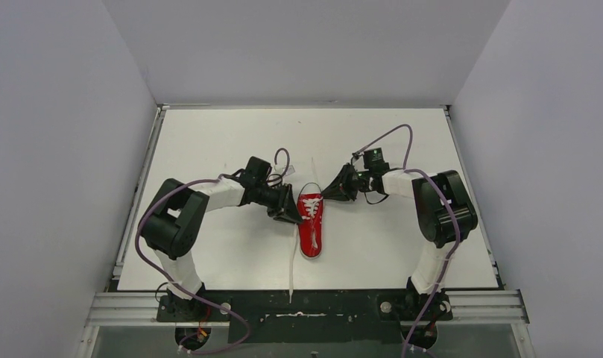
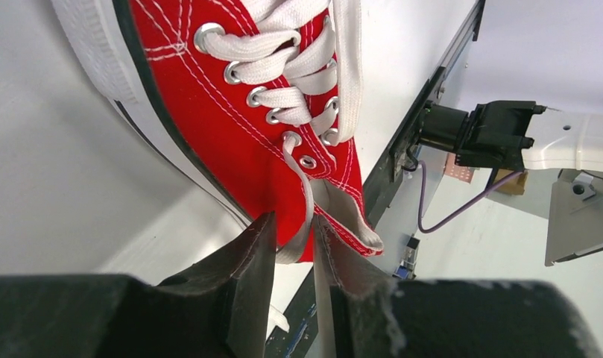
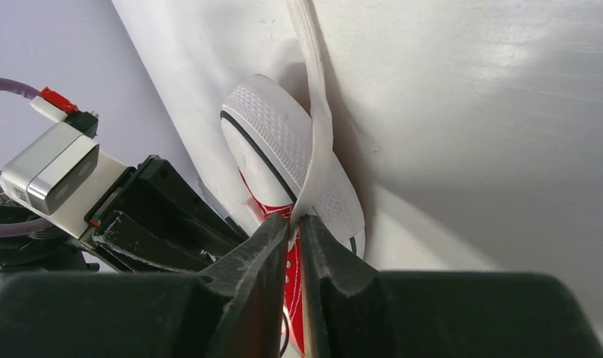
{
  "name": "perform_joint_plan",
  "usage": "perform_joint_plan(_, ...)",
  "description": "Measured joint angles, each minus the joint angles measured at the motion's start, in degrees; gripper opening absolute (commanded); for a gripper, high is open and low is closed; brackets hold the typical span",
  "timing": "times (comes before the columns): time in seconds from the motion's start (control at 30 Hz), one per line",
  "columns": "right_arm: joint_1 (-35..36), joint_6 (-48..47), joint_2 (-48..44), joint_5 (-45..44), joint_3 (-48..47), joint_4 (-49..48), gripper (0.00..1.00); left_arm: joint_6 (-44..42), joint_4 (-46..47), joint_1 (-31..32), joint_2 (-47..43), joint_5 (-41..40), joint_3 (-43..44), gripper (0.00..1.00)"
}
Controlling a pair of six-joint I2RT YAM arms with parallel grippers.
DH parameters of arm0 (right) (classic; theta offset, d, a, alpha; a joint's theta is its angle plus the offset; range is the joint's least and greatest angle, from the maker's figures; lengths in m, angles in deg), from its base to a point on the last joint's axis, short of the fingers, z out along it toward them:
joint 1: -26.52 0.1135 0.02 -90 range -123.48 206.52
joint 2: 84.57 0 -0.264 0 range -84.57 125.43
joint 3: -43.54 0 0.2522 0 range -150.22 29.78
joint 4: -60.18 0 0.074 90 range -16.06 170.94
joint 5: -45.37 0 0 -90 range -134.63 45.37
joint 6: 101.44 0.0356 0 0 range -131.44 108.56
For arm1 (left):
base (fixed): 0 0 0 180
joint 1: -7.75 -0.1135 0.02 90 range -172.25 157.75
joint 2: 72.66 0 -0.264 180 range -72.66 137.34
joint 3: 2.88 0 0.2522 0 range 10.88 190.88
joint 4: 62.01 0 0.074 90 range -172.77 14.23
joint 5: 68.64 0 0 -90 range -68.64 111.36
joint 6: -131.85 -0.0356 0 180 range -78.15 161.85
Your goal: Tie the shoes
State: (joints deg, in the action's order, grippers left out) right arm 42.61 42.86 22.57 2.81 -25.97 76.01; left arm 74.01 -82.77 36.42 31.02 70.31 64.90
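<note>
While it sits upright at the middle of the white table [image 1: 209, 149], the red sneaker [image 1: 311, 227] points its white toe cap away from the arm bases. White lacing crosses the eyelets. Collar strand [image 2: 304, 186] leaves a top eyelet and passes between the fingers of the left gripper [image 2: 293, 227], which is partly open around it just beside the collar. Its tail trails toward the near edge. Right gripper [image 3: 295, 222] is pinched tight on the toe strand [image 3: 318, 127], which lies over the toe cap and runs toward the far side.
</note>
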Motion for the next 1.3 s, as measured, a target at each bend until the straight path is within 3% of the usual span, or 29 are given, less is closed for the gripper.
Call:
perform_joint_plan(0.1, -0.02, 0.35, -0.28, 0.0, 0.28, -0.35, 0.0, -0.37, -0.92, 0.02, -0.37, -0.02, -0.04, 0.28)
perform_joint_plan(0.67, -0.37, -1.79, -11.52, 0.22, 0.39, 4.02, 0.0, -3.98, -3.8, 0.17, -0.5, -0.02, -2.54, 0.4)
perform_joint_plan(0.87, -0.37, -2.56, -12.22, 0.17, 0.5, 5.79, 0.0, -4.44, -4.37, 0.61, 0.5, -0.09, -2.95, 0.12)
perform_joint_plan(1.13, -0.28, -5.11, -13.92, -0.11, 0.5, 10.84, 0.0, -5.97, -7.98, 0.85, -6.29, -2.69, -2.29, 0.02)
perform_joint_plan(1.3, 0.31, -7.21, -16.22, -0.07, 0.35, 13.7, 0.0, -7.56, -9.57, 1.49, -7.06, -4.52, 2.91, 0.01)
